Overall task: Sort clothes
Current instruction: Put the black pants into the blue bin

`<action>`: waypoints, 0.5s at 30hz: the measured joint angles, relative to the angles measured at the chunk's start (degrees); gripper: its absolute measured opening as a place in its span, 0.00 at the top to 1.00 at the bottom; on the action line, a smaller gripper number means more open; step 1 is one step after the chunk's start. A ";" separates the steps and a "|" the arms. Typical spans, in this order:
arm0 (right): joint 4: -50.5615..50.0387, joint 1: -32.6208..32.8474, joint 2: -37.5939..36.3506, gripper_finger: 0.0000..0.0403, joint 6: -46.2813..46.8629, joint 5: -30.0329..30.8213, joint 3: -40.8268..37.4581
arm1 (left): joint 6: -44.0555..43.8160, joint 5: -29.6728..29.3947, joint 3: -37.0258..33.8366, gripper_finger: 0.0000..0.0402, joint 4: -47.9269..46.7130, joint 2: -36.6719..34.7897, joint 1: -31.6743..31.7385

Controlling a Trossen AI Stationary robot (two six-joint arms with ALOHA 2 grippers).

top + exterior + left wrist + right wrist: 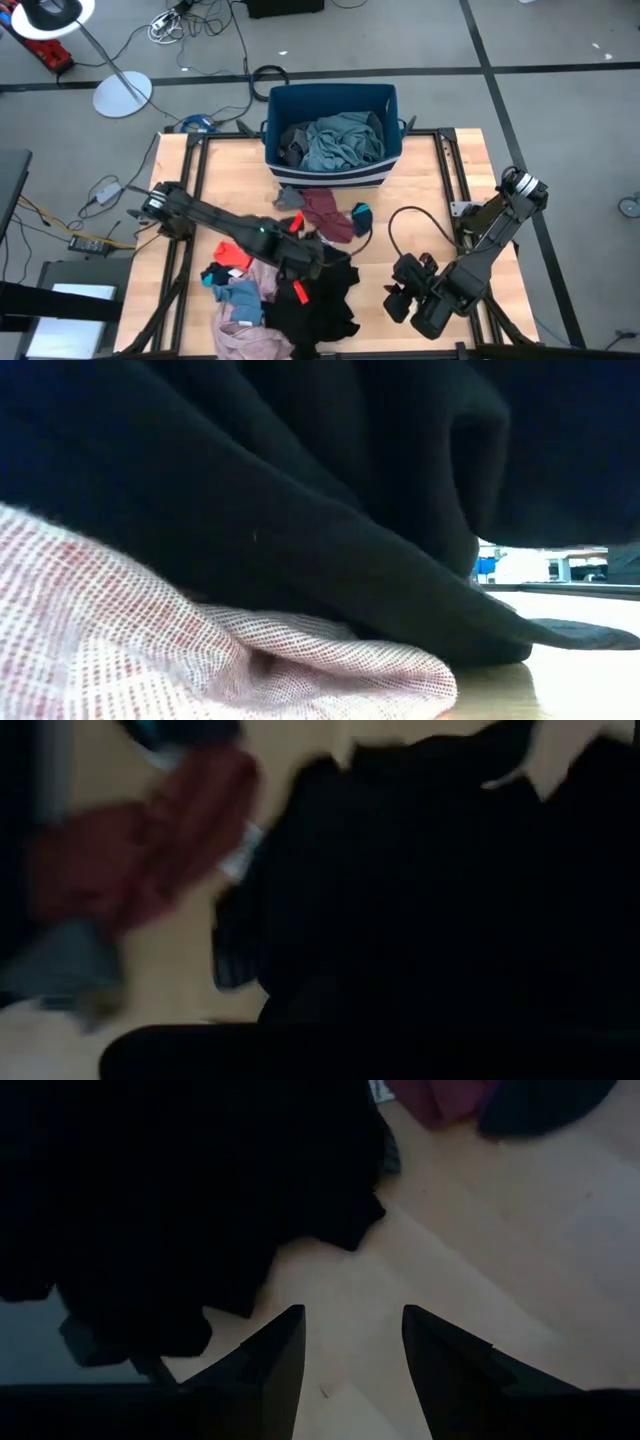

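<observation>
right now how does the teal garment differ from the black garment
The teal garment lies bunched inside the blue bin; the black garment hangs from the left hand. The left hand holds the black one; no hand is near the teal one. Both are large, soft and crumpled.

We count one dark blue bin (333, 160) holding two garments, a teal one (345, 140) and a grey one (292, 143). On or over the table (420, 180) we count one black garment (325, 300), one pink (250, 335), one maroon (325, 212), and two arms.
</observation>
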 joint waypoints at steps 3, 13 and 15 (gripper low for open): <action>5.98 0.00 0.04 0.58 1.90 -0.12 -4.35 | -0.13 -3.22 7.92 1.00 -7.07 -0.02 0.92; 19.25 -0.07 0.04 0.58 8.21 -0.07 -14.97 | 3.05 -11.25 28.33 1.00 -14.46 -1.11 6.58; 19.49 -0.12 0.04 0.58 9.33 0.13 -15.79 | 4.05 -11.41 26.75 1.00 -12.68 -3.14 8.23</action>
